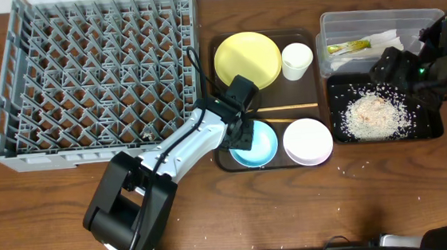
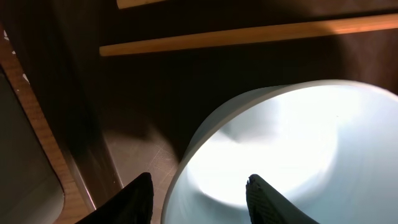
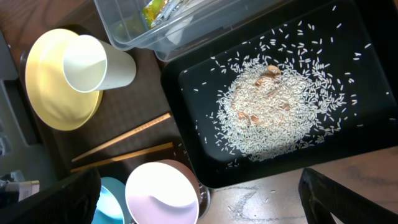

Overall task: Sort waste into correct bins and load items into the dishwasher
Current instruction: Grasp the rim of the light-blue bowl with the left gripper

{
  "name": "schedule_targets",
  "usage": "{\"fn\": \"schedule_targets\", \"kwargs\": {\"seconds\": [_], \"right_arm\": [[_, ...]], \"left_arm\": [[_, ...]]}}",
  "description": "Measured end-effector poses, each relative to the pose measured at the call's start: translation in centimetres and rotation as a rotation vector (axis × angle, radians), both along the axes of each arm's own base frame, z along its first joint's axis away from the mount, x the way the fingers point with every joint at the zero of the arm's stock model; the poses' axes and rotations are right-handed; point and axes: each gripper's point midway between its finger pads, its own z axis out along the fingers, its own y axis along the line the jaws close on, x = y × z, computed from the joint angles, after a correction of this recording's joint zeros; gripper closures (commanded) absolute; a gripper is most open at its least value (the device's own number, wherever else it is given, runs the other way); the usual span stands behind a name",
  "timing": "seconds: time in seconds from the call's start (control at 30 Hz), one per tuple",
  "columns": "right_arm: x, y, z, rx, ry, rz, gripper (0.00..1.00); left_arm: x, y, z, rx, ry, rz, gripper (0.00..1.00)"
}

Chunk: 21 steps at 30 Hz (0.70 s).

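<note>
My left gripper (image 1: 241, 136) (image 2: 198, 200) hangs low over the light blue bowl (image 1: 257, 146) (image 2: 298, 143), open. One finger stands outside the bowl's rim and the other inside, both clear of it. Beyond the bowl lie the chopsticks (image 1: 290, 108) (image 2: 249, 34) (image 3: 124, 143). The white bowl (image 1: 308, 141) (image 3: 163, 194), yellow plate (image 1: 245, 58) (image 3: 50, 93) and white cup (image 1: 297, 59) (image 3: 93, 62) share the same brown tray (image 1: 273, 97). Rice scraps (image 1: 373, 116) (image 3: 273, 112) fill the black tray (image 1: 430, 127) (image 3: 367, 74). A green-yellow wrapper (image 1: 349, 48) and a napkin (image 1: 381, 39) lie in the clear tub (image 1: 423, 17). My right gripper (image 1: 398, 63) (image 3: 199, 208) is wide open and holds nothing.
The grey dish rack (image 1: 91, 71) fills the left of the table, close against the brown tray. Stray rice grains dot the bare wood (image 3: 267, 199) in front of the black tray. My left arm reaches across the rack's front right corner.
</note>
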Motion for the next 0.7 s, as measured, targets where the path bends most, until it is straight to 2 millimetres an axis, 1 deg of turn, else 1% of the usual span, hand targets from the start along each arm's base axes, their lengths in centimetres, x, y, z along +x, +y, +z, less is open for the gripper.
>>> {"fn": "schedule_targets", "kwargs": {"seconds": [0.33,0.53,0.7], "right_arm": [[0.01,0.0,0.01,0.0,0.0,0.0,0.01],[0.01,0.0,0.01,0.0,0.0,0.0,0.01],[0.01,0.0,0.0,0.0,0.0,0.0,0.01]], "left_arm": [[0.0,0.0,0.0,0.0,0.0,0.0,0.5],[0.01,-0.01,-0.05,-0.001,-0.001,0.0,0.52],[0.01,-0.01,-0.13,-0.002,-0.002,0.003,0.63]]}}
